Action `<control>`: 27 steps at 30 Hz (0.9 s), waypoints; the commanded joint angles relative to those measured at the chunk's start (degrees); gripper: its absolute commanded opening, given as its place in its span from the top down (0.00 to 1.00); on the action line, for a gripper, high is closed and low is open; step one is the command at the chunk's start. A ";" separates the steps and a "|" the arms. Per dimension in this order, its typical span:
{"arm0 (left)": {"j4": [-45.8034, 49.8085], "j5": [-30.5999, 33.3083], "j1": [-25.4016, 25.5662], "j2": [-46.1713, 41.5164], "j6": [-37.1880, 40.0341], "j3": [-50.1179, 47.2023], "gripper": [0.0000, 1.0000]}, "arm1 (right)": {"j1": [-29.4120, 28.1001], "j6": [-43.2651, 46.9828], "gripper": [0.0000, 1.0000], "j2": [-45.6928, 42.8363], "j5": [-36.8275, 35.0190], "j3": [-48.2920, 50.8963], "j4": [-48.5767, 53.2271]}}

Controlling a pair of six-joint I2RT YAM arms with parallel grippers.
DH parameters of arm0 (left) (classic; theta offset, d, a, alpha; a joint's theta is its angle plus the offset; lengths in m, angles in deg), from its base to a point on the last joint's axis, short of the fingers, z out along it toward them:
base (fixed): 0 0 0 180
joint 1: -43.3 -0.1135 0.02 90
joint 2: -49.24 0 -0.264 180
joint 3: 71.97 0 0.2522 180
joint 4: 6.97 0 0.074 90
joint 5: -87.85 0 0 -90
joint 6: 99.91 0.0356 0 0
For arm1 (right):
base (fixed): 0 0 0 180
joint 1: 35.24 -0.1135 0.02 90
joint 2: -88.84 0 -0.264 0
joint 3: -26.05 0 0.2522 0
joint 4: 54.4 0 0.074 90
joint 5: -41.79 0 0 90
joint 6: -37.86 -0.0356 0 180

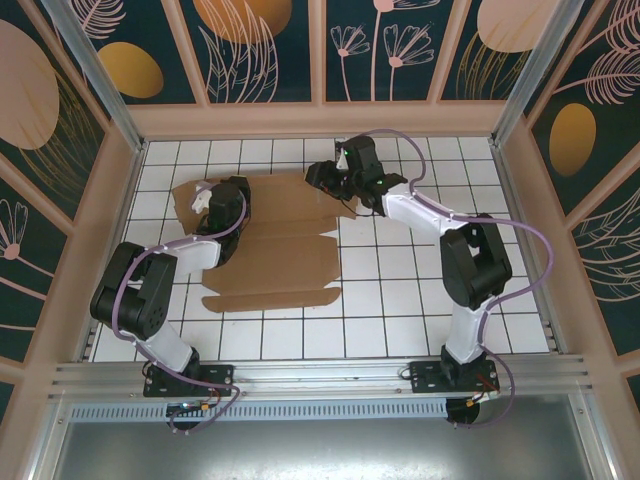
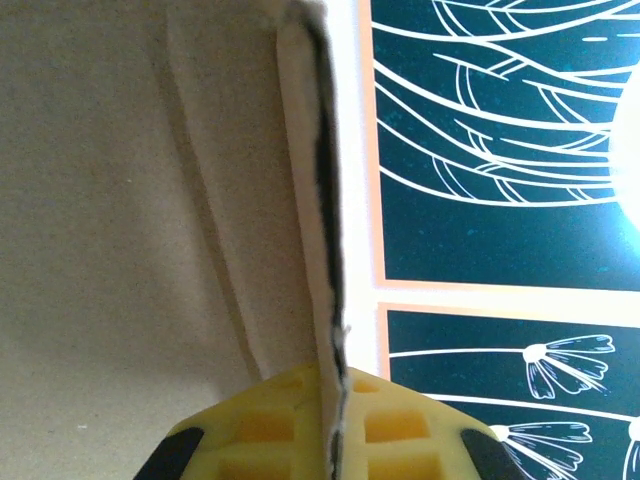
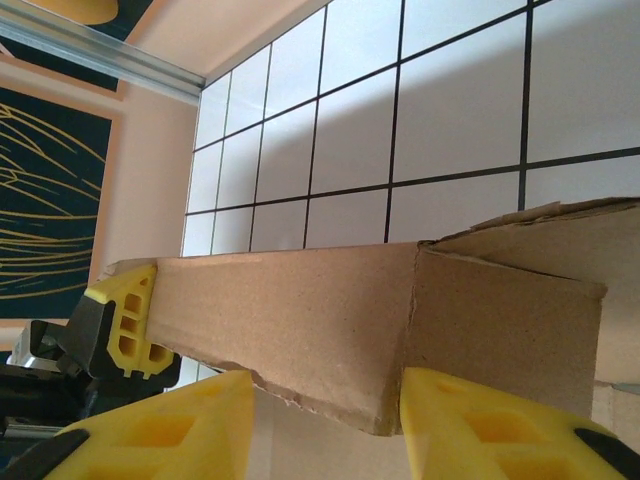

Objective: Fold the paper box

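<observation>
Clenching the paper box (image 1: 280,255) edge, left hand (image 2: 330,400) anchors it; right hand (image 3: 325,385), released, straddles the raised wall

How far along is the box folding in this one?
Early stage. Done: the far side wall of the paper box looks raised. In hand: the left gripper pinches one end of that wall; the right gripper sits open at the other end. Left: most of the box lies flat and unfolded on the tiled table.

White tiled tabletop (image 1: 400,300) ringed by dark floral wall panels (image 1: 380,50).
</observation>
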State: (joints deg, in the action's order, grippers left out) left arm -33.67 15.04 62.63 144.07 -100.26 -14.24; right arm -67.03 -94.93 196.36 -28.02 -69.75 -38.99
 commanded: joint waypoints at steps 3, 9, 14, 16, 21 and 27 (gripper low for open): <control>0.74 -1.81 0.10 -0.25 -0.55 -1.38 1.00 | 0.13 -1.85 0.56 1.49 -0.08 -1.98 -0.82; 1.78 -1.86 0.10 -0.61 0.54 -0.94 1.00 | 1.82 1.63 0.55 -0.85 -5.13 -0.78 1.07; 2.15 -2.35 0.12 -0.95 0.70 -0.80 1.00 | 2.34 2.15 0.55 -1.60 -5.48 -0.45 1.44; 2.30 -2.66 0.09 -1.26 0.70 -0.67 1.00 | 2.61 1.95 0.55 -1.41 -5.72 -0.24 1.73; 3.03 -2.44 0.09 -2.43 0.88 -0.70 1.00 | 2.36 0.18 0.48 0.35 -1.60 -0.40 1.02; 3.32 -3.34 0.10 -3.22 0.70 -0.19 1.00 | 1.14 -3.65 0.45 2.05 4.41 -1.02 -2.47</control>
State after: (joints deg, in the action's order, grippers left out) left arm -31.66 12.68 62.43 142.67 -100.30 -14.46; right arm -64.98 -96.22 197.00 -27.43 -69.97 -38.59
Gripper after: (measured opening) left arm 0.049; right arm 0.547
